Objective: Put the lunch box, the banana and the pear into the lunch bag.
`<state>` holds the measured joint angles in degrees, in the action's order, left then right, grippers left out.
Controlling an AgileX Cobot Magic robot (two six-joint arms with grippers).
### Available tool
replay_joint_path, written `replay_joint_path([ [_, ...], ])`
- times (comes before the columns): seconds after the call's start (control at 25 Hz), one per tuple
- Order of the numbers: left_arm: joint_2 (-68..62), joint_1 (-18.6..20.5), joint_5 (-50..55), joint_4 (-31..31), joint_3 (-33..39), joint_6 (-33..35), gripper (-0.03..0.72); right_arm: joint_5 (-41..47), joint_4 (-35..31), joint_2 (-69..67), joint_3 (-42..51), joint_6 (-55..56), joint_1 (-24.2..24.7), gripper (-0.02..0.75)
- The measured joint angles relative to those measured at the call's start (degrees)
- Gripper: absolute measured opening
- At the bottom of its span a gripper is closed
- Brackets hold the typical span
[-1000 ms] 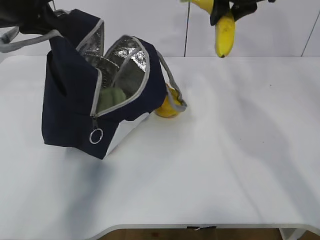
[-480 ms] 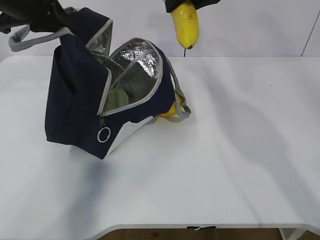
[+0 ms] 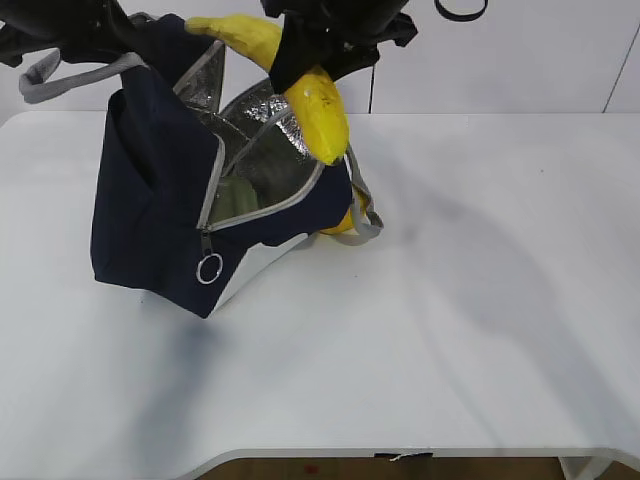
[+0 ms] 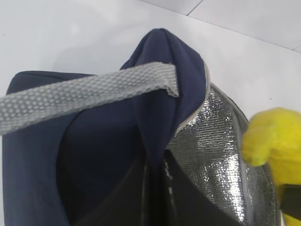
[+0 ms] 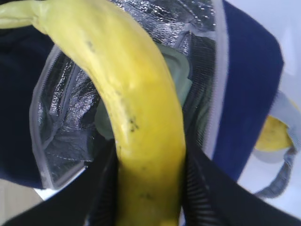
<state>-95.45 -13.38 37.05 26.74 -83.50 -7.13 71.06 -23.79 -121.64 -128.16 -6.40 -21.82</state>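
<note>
pear (image 3: 343, 222) behind lunch bag (image 3: 150, 210)

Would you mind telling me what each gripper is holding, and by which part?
The right gripper clamps the banana around its middle; the left gripper, shut, grips the lunch bag by its raised flap.

One navy lunch bag (image 3: 150, 200) counted, one banana (image 3: 300, 80), one pear (image 3: 347, 222) partly hidden, one green-lidded lunch box (image 3: 240, 195), two grey strap handles, one ring pull (image 3: 209, 268)
</note>
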Motion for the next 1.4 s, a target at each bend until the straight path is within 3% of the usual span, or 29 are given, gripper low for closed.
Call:
replay_joint_path([
  [0.36,0.0,0.0,-0.38,0.84,0.0,0.0,-0.003,-1.03,1.48,-6.01,0.13,-0.28,-0.76,0.295],
  [0.68,0.0,-0.04,-0.38,2.17,0.0,0.78,-0.003,-8.68,0.43,-8.09,0.22,-0.28,-1.72,0.3],
  [0.84,0.0,-0.04,-0.38,2.3,0.0,0.87,-0.003,-9.46,-0.03,-9.48,0.22,-0.85,-2.25,0.349],
  [1.04,0.0,-0.04,-0.38,2.43,0.0,2.36,-0.003,-9.75,-0.17,-9.88,-0.51,-5.23,-2.28,0.494],
  [1.2,0.0,-0.04,-0.38,2.16,0.0,3.13,-0.003,-6.33,0.04,-9.98,-4.78,-5.83,-2.28,0.519],
  [1.4,0.0,-0.04,-0.15,-4.48,0.0,3.27,-0.003,-1.32,2.91,-9.1,-9.12,-5.88,-1.46,0.524],
])
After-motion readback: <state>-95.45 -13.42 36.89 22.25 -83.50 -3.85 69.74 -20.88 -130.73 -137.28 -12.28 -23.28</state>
